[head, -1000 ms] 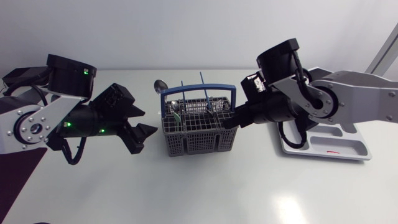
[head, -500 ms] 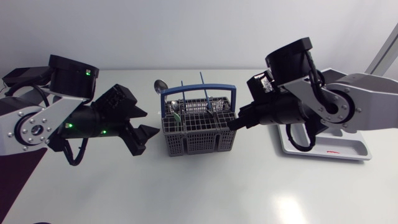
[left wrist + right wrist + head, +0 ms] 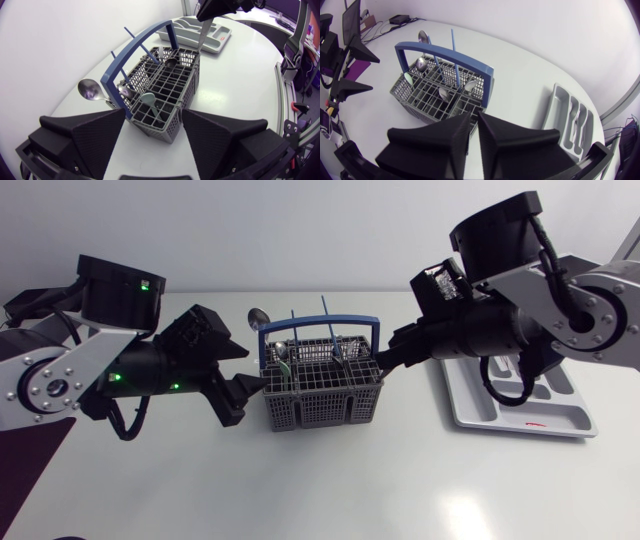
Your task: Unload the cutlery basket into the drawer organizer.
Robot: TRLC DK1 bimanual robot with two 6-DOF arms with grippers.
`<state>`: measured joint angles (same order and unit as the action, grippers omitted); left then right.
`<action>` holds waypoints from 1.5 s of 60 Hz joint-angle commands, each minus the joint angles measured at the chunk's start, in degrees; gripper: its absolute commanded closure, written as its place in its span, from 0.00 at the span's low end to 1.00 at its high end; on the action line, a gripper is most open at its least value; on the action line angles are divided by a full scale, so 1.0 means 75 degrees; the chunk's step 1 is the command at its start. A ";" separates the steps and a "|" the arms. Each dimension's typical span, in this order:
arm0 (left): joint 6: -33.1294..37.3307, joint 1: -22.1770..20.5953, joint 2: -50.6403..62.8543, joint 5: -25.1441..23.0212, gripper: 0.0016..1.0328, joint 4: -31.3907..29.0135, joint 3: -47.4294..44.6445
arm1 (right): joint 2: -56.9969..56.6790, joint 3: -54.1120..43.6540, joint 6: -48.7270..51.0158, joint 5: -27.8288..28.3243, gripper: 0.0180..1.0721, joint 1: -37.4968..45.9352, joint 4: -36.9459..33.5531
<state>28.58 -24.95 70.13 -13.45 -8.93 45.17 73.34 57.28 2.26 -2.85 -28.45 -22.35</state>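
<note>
A white table (image 3: 330,480) is seen from above, with one robot arm entering from each side. A grey wire cutlery basket (image 3: 320,390) with a blue arched handle (image 3: 320,326) is placed upright near the middle of the table. A silver spoon (image 3: 257,315) is leaned out over the basket's far left corner. Two thin blue handles (image 3: 326,306) are stood upright in the far compartments, and a pale green utensil (image 3: 149,98) is seen in a near compartment in the left wrist view. More silver spoon bowls are visible inside, toward the far side.

The left gripper (image 3: 243,370) is held just beside the basket's left side, not touching it. Its two fingers are spread wide, and nothing is held between them. In its own wrist view, the basket is framed just ahead of the gap between the fingers.

The right gripper (image 3: 385,365) is positioned at the basket's right end, above the rim. Its fingers are drawn almost together around a slim, flat silver knife (image 3: 202,37). In the left wrist view, the knife is shown hanging down from the fingers, with its lower end at the basket's end compartment.

The grey drawer organizer (image 3: 560,422) is laid flat at the right of the table, apart from the basket and partly hidden by the right arm. Some silver cutlery (image 3: 577,122) is seen in one of its compartments.
</note>
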 commanded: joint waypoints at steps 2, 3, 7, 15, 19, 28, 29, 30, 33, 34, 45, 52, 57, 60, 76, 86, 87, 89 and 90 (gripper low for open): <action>0.0151 -0.0048 0.0025 0.0001 0.19 0.0065 0.0071 | -0.0123 -0.0289 0.0097 -0.0042 0.32 -0.0016 -0.0032; 0.0151 -0.0048 0.0025 0.0001 0.19 0.0077 0.0060 | -0.0169 -0.0371 0.0097 -0.0030 0.32 -0.0004 0.0003; 0.0151 -0.0048 0.0025 0.0001 0.19 0.0112 -0.0011 | -0.0275 -0.0652 0.0097 0.0017 0.32 0.0055 0.0202; 0.0151 -0.0060 0.0013 0.0012 0.18 0.0136 -0.0046 | -0.0427 -0.1168 0.0085 0.0193 0.32 0.0125 0.0566; 0.0151 -0.0084 0.0013 0.0024 0.18 0.0148 -0.0069 | -0.0486 -0.1414 0.0120 0.0333 0.33 0.0113 0.0859; 0.0151 -0.0166 0.0013 0.0095 0.18 0.0148 -0.0081 | -0.0462 -0.1930 0.0847 0.1154 0.33 0.0523 0.1656; 0.0151 -0.0166 0.0013 0.0095 0.18 0.0159 -0.0081 | -0.0451 -0.1965 0.0917 0.1294 0.33 0.0617 0.1714; 0.0151 -0.0166 0.0013 0.0095 0.18 0.0148 -0.0081 | -0.0427 -0.2000 0.1011 0.1458 0.33 0.0723 0.1808; 0.0162 -0.0154 -0.0011 0.0095 0.18 0.0148 -0.0093 | -0.0369 -0.2117 0.1210 0.1962 0.33 0.1027 0.2089; 0.0162 -0.0154 -0.0011 0.0095 0.18 0.0159 -0.0104 | -0.0310 -0.2141 0.1280 0.2185 0.33 0.1180 0.2183; 0.0256 -0.0119 -0.0022 0.0118 0.17 0.0159 -0.0140 | 0.0124 -0.2281 0.2124 0.3498 0.44 0.1941 0.2652; 0.0256 -0.0177 0.0036 0.0118 0.16 0.0194 -0.0140 | 0.0358 -0.2293 0.2417 0.4201 0.44 0.2246 0.2781; 0.0256 -0.0236 0.0142 0.0130 0.16 0.0230 -0.0140 | 0.0452 -0.2352 0.2581 0.4376 0.44 0.2258 0.2827; 0.0256 -0.0259 0.0200 0.0141 0.16 0.0253 -0.0128 | 0.0487 -0.2422 0.2651 0.4376 0.44 0.2199 0.2945; 0.0256 -0.0376 0.0423 0.0282 0.16 0.0358 -0.0081 | 0.1014 -0.2481 0.2769 0.4271 0.63 0.1953 0.3777; 0.0268 -0.0388 0.0540 0.0329 0.16 0.0417 -0.0069 | 0.1272 -0.2445 0.2991 0.4224 0.90 0.1883 0.3976; 0.0268 -0.0388 0.0540 0.0329 0.16 0.0417 -0.0069 | 0.1272 -0.2445 0.3003 0.4224 0.90 0.1883 0.3976; 0.0268 -0.0376 0.0552 0.0329 0.16 0.0417 -0.0069 | 0.1284 -0.2434 0.3026 0.4259 0.94 0.1871 0.3976; 0.0268 -0.0376 0.0552 0.0329 0.16 0.0417 -0.0069 | 0.1272 -0.2434 0.3026 0.4248 0.94 0.1871 0.3976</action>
<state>29.67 -27.46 73.19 -11.46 -6.28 45.15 81.91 39.99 23.27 28.75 -13.96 6.46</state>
